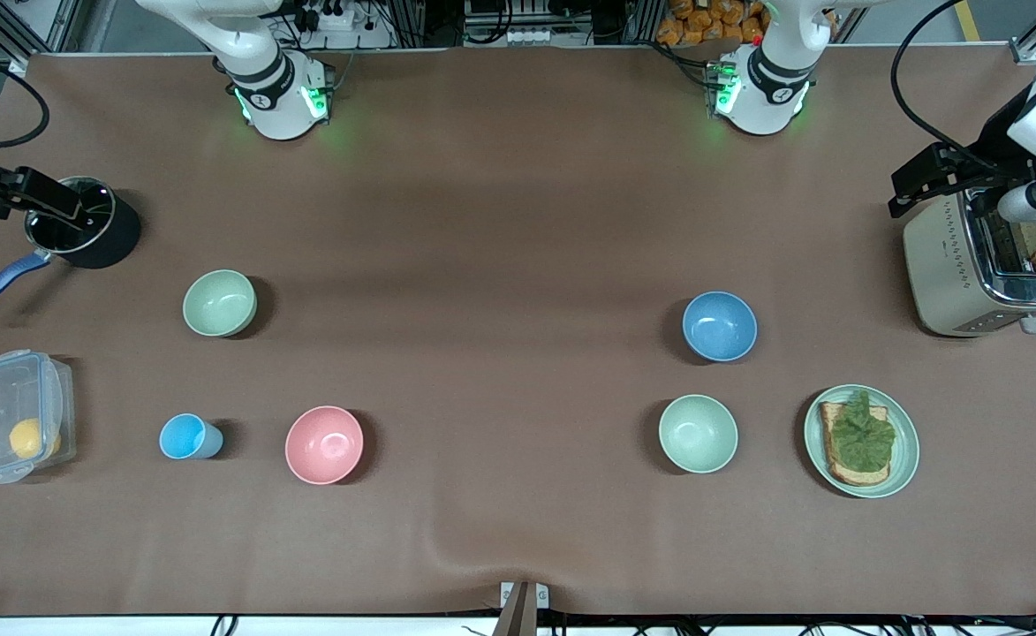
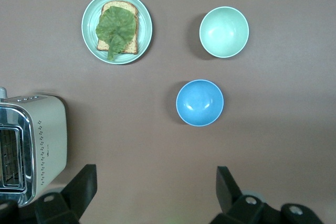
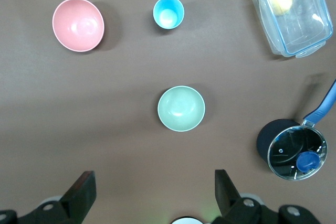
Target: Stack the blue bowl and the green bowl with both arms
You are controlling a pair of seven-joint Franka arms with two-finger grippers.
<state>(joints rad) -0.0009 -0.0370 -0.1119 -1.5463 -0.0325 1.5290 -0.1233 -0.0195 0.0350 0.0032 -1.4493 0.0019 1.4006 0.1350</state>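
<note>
Both hands wide and empty, bowls unstacked.
Left hand (image 2: 156, 187) over the toaster (image 1: 946, 265): its wrist view shows the blue bowl (image 2: 199, 103) and a green bowl (image 3: 181, 108); right hand (image 3: 155, 190) over the pot (image 1: 116, 237): a green bowl, not the blue bowl.

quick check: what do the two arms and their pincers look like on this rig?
Both arms are glossy white with black joint rings; green lights glow at each base. Black cables trail from the left arm's wrist end. Left pincer and right pincer have chunky matte-black fingers on black bodies with silver screws, jaws wide open.
</note>
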